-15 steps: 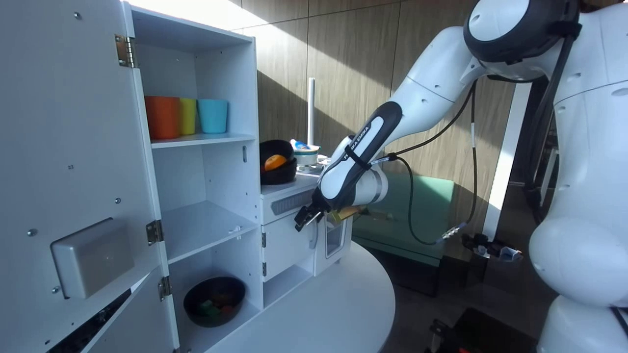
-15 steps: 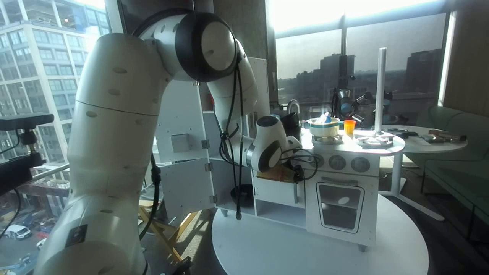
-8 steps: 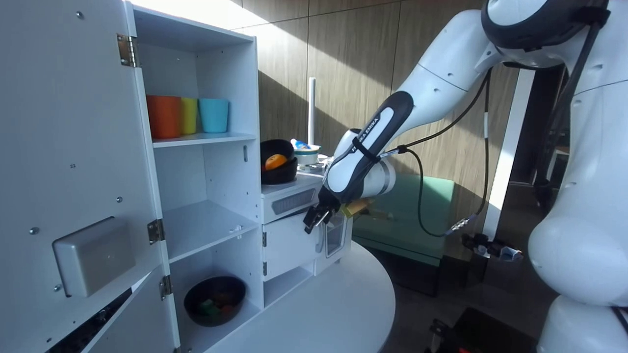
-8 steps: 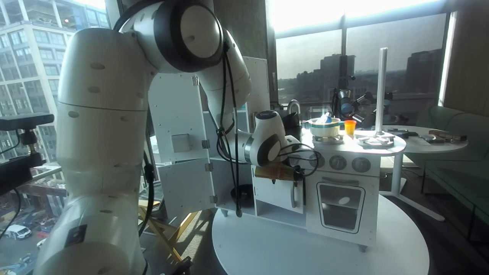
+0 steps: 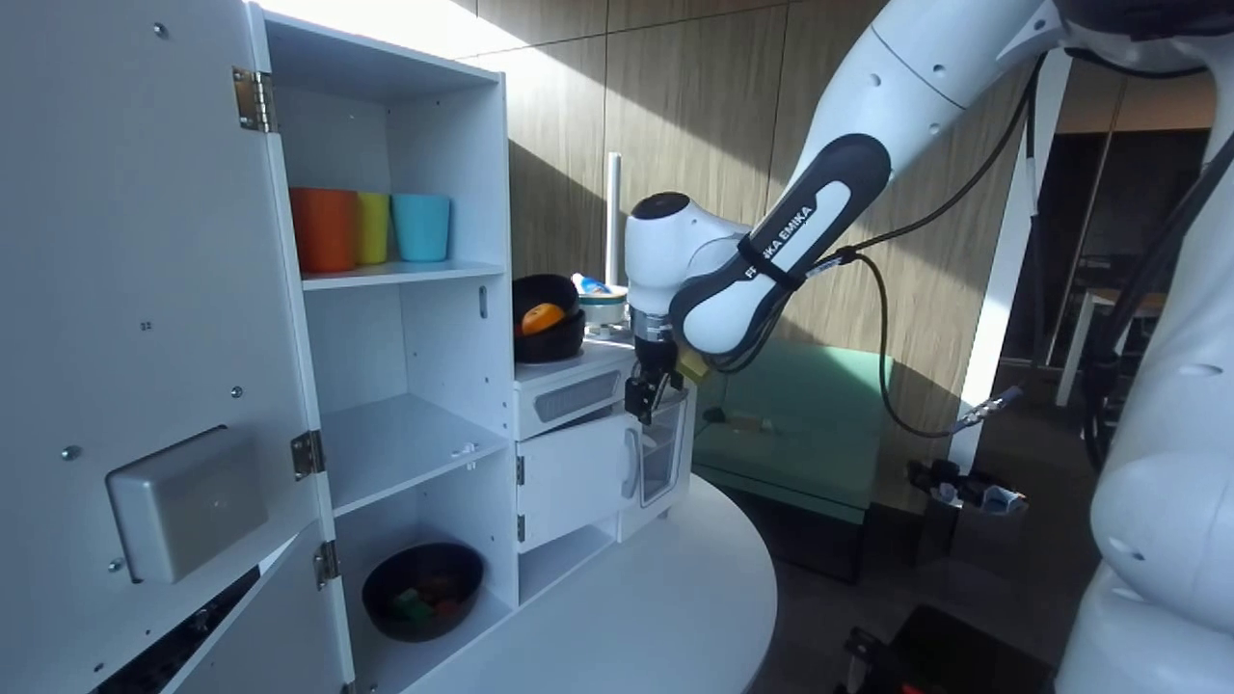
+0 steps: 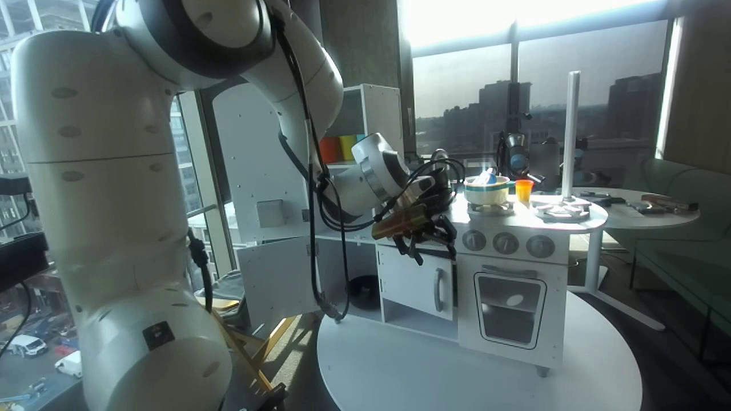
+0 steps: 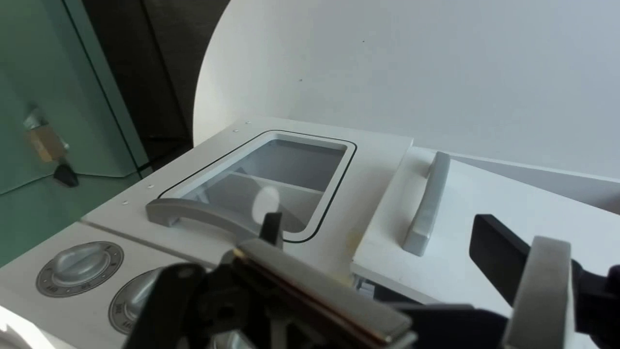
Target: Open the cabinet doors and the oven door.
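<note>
Spread and empty, the tool (image 5: 650,399) hung near the small door (image 5: 578,480), ajar. Probably the small door was the step in hand, its grey handle (image 6: 508,272) needing a pull next. Beyond, a pot (image 6: 484,194) sat on the counter (image 6: 517,218); farther, the tall cabinet doors (image 5: 145,251) stood open.

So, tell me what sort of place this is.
Probably an office or lab room set up for robot trials: a robot arm reaches toward a white, toy-like kitchen unit, and big windows look out on city buildings.
</note>
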You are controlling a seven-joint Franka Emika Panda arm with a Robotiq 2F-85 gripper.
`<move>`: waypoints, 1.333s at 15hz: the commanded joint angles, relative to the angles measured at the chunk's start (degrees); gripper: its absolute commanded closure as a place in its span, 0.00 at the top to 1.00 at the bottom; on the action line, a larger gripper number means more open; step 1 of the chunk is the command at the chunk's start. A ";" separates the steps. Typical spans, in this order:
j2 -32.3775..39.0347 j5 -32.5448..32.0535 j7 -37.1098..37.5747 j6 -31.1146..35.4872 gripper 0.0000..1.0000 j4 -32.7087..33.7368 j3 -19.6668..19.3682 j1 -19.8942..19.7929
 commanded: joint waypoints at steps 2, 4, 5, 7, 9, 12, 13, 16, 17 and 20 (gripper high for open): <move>3.01 -13.24 20.31 -5.71 1.00 5.29 -3.82 4.57; 5.38 -16.21 28.73 -7.23 1.00 6.77 -4.81 5.40; 6.62 -17.22 32.80 -7.69 1.00 7.37 -5.25 5.76; 9.00 -17.49 39.61 -9.68 1.00 8.89 -5.92 6.57; 10.69 -15.07 44.31 -10.75 1.00 10.22 -6.32 6.99; 10.99 -13.89 50.85 -13.49 1.00 11.48 -6.95 7.74; 10.31 -14.23 51.67 -14.39 1.00 11.50 -7.04 7.87; 8.54 -14.35 52.85 -16.16 1.00 11.55 -6.93 7.91; 8.00 -14.18 54.24 -15.24 1.00 11.36 -6.88 7.73; 7.85 -9.10 54.97 -11.74 1.00 10.84 -6.56 6.54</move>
